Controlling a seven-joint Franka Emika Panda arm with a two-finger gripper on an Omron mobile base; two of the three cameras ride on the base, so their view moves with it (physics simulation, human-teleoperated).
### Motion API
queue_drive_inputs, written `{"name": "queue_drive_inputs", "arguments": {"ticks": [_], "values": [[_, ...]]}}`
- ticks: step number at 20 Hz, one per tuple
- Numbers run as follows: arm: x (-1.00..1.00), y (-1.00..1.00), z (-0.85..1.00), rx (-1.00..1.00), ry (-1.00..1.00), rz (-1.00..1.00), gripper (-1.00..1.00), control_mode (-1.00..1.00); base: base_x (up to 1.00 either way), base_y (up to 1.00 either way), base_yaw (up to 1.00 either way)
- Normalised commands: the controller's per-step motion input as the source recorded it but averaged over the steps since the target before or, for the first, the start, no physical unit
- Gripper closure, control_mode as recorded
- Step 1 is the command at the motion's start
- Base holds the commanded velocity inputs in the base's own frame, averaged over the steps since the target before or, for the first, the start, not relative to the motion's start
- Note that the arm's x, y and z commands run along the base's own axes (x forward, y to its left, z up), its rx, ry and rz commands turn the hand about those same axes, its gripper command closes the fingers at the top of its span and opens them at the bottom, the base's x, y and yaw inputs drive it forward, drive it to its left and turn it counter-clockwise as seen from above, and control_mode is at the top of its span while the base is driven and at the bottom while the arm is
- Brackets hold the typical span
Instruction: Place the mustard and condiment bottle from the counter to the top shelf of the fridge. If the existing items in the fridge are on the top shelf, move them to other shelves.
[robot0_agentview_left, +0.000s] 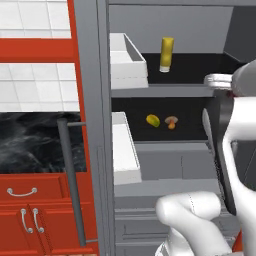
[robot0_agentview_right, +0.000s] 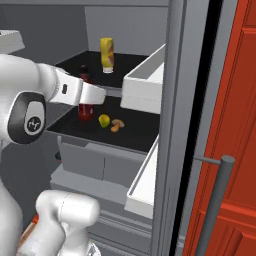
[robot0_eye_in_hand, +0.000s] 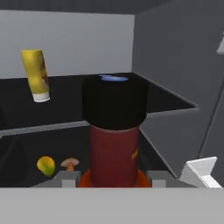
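The fridge (robot0_agentview_left: 165, 165) stands open. On its top shelf (robot0_agentview_left: 195, 70) the yellow mustard (robot0_agentview_left: 166, 54) (robot0_agentview_right: 106, 55) (robot0_eye_in_hand: 36, 74) stands cap-down near the back. My gripper (robot0_agentview_right: 86, 101) (robot0_eye_in_hand: 114, 178) is shut on the dark red condiment bottle (robot0_agentview_right: 85, 112) (robot0_eye_in_hand: 114, 151), upright at the fridge's open front. The bottle's black cap (robot0_eye_in_hand: 114, 101) reaches about the height of the top shelf's edge. The yellow-green fruit (robot0_agentview_left: 153, 120) (robot0_agentview_right: 104, 120) (robot0_eye_in_hand: 46, 166) and the orange-tan mushroom piece (robot0_agentview_left: 171, 122) (robot0_agentview_right: 116, 125) (robot0_eye_in_hand: 70, 163) lie side by side on the second shelf.
White door bins (robot0_agentview_left: 127, 62) (robot0_agentview_right: 145, 82) hang on the open door, beside the shelves. The grey bar handle (robot0_agentview_left: 72, 185) and the black marble counter (robot0_agentview_left: 30, 145) over red cabinets are to the left. Grey drawers (robot0_agentview_left: 170, 165) sit under the second shelf.
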Motion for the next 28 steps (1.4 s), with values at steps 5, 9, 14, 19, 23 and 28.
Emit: {"name": "queue_drive_inputs", "arguments": {"ticks": [5,9,14,19,23,28], "values": [[0.86,-0.19,0.40,0.00,-0.10,0.19,1.00,-1.00,0.00,0.00,0.00],[0.28,-0.15,0.05,0.00,-0.18,0.17,1.00,-1.00,0.00,0.00,0.00],[0.19,0.00,0.00,0.00,-0.04,0.02,1.00,-1.00,0.00,0.00,0.00],[0.86,0.00,-0.02,0.00,0.00,0.00,1.00,-1.00,0.00,0.00,0.00],[0.89,0.00,-0.03,0.00,0.00,0.00,1.00,-1.00,0.00,0.00,0.00],[0.71,-0.04,-0.18,0.00,0.00,0.01,1.00,-1.00,0.00,0.00,0.00]]}}
